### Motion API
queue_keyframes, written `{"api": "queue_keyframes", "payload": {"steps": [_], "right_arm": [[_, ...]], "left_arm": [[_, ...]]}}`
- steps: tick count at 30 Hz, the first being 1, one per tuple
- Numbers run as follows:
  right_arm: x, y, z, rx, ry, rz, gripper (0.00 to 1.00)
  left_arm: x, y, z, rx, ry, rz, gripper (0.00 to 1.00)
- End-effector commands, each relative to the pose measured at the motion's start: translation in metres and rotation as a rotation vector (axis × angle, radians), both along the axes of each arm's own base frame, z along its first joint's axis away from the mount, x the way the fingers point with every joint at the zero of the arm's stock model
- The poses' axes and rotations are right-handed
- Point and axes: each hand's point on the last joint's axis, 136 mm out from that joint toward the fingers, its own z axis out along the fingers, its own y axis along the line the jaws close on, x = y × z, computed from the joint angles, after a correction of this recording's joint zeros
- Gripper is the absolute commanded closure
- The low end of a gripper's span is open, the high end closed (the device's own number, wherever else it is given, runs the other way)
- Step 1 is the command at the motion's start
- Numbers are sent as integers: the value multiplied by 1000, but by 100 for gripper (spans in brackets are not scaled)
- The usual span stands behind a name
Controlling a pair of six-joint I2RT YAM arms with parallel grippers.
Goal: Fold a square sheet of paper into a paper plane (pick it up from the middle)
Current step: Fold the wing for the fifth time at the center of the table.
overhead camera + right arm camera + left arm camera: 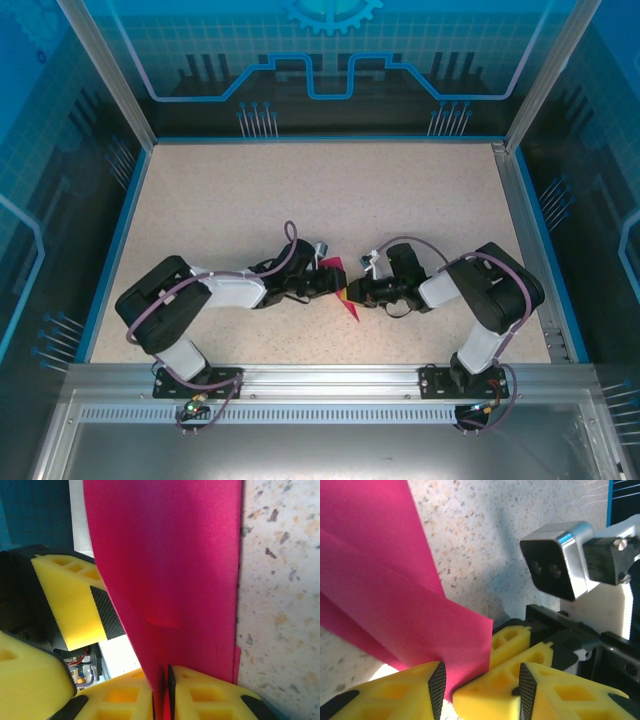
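One square sheet of paper (349,308), already folded into a narrow magenta piece, sits low in the middle of the top view, above the bench (300,190), between two tools that meet nose to nose. Its long axis runs from upper left to lower right there, across the line joining them. The right tool (362,292) has it: in its wrist view the fingers are clamped on the paper's bottom edge and the sheet rises up the frame. The left tool (318,287) is parted, and in its own view the sheet comes down beside the left pad (438,682). Both are equally near, so I judge the next crease depends on the left tool closing beside that grip. Count: one sheet, two tools, two arms
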Motion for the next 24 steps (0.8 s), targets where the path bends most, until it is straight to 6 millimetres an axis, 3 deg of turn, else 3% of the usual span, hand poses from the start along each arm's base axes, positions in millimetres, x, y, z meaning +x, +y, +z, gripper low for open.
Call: {"api": "queue_keyframes", "payload": {"steps": [1, 9, 19, 24], "right_arm": [[-3, -10, -7, -48, 5, -6, 80], [-5, -18, -11, -131, -19, 1, 78], [-4, -17, -15, -136, -11, 7, 92], [-5, -15, -14, -118, 1, 14, 95]], "left_arm": [[11, -12, 10, -25, -56, -13, 54], [14, -12, 1, -2, -37, -2, 54], [16, -6, -4, 34, -23, 26, 54], [14, -8, 6, 6, -34, 14, 51]]}}
